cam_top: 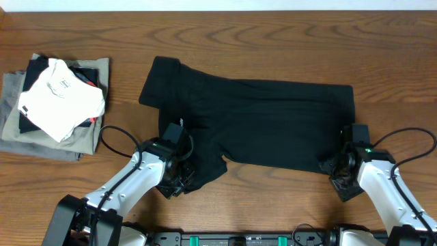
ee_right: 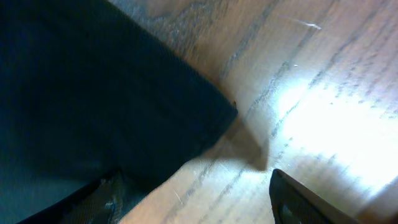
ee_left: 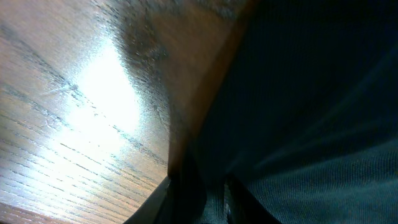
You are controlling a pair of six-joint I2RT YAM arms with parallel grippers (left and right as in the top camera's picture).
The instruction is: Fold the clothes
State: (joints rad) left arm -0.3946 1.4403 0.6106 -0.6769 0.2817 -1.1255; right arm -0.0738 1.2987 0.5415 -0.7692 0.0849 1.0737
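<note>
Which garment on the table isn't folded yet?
The black T-shirt, spread out mid-table; the white garment and grey-olive garment sit folded in a stack at the left.

A brown wooden table (cam_top: 273, 41) with strong grain fills the view, lamp glare bright on it. At its left end sits a pile of folded clothes: a white garment (cam_top: 61, 99) on top, tilted, something dark (cam_top: 37, 68) under it, a grey-olive garment (cam_top: 20, 126) lowest.
</note>
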